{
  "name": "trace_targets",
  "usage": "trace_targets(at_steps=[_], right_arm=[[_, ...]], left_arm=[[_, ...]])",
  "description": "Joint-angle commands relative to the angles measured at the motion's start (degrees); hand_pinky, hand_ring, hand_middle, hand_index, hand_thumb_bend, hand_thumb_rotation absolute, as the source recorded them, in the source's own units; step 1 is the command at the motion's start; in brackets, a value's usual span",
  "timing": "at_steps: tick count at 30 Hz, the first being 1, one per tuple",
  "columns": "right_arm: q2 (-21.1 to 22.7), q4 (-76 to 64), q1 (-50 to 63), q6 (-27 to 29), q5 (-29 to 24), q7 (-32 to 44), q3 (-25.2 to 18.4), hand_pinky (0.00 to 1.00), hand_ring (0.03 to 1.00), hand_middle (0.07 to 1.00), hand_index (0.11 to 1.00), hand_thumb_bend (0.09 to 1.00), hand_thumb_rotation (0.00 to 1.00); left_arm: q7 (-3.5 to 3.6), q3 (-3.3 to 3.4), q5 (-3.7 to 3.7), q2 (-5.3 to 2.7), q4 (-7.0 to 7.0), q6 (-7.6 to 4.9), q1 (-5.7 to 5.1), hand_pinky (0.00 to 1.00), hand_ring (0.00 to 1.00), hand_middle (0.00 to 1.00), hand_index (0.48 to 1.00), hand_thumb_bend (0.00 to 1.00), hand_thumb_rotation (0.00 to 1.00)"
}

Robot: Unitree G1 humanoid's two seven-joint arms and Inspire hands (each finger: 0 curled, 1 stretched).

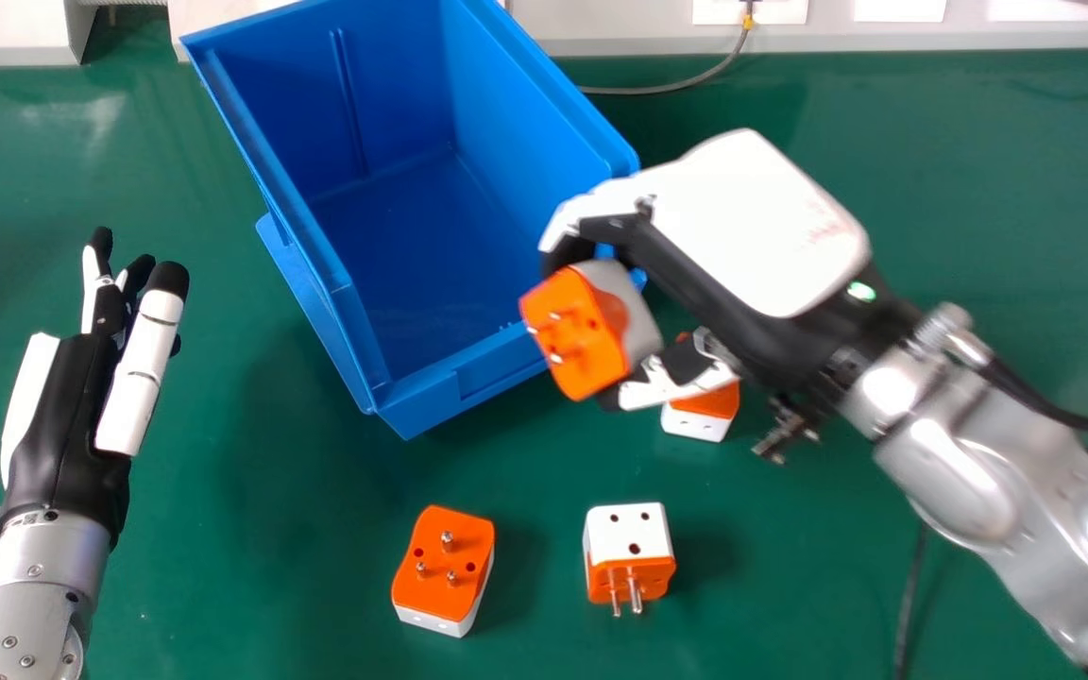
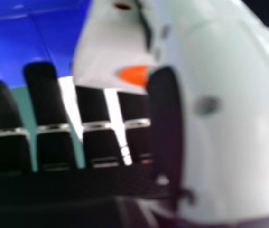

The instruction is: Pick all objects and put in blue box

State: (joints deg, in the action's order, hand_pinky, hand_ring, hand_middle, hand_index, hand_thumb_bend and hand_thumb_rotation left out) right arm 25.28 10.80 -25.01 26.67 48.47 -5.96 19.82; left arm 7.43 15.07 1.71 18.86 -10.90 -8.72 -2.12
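Because the right robot hand (image 1: pixel 747 222) grips the orange-and-white cuboid plastic adapter (image 1: pixel 577 335) near the right front corner of the open blue plastic box (image 1: pixel 435 401), release likely requires leftward travel.

Head view: the blue box (image 1: pixel 506 123) is cropped at eleven o'clock; its four-o'clock corner lies partly behind the right hand (image 1: pixel 752 217) and gripped adapter (image 1: pixel 577 331). The thumb partly covers the twelve-o'clock side of another adapter (image 1: pixel 700 420). Forearms are cropped: right forearm (image 1: pixel 1007 519), four o'clock; left forearm (image 1: pixel 29 604), eight o'clock.
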Motion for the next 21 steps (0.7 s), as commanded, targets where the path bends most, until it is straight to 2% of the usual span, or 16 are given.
trace_targets(at_steps=[1, 3, 13, 21], right_arm=[[-2.0, 2.6, -5.5, -1.4, 1.9, -2.1, 1.0, 0.33, 0.452, 0.528, 0.556, 0.487, 0.00], [-4.0, 5.9, -8.7, -2.5, 3.5, -3.1, 2.2, 0.32, 0.450, 0.530, 0.559, 0.487, 0.00], [-12.9, 26.3, -24.4, -7.2, 6.1, -10.1, 7.2, 0.32, 0.437, 0.522, 0.573, 0.486, 0.00], [-21.7, 50.7, -39.7, -12.1, 5.7, -15.6, 11.4, 0.32, 0.428, 0.506, 0.574, 0.487, 0.00]], left_arm=[[-0.36, 0.09, -0.04, 0.17, 0.46, -0.91, 0.63, 0.90, 0.97, 0.99, 0.951, 0.53, 0.98], [-0.42, 0.02, 0.12, 0.06, 0.64, -0.57, 0.67, 0.91, 0.97, 0.99, 0.955, 0.53, 0.98], [-0.69, -0.36, -0.09, -0.15, -0.20, -0.84, 1.14, 0.92, 0.98, 0.99, 0.967, 0.53, 0.98], [-1.09, -0.66, -0.55, -0.25, 0.55, -1.04, 0.49, 0.92, 0.98, 0.99, 0.970, 0.54, 0.98]])
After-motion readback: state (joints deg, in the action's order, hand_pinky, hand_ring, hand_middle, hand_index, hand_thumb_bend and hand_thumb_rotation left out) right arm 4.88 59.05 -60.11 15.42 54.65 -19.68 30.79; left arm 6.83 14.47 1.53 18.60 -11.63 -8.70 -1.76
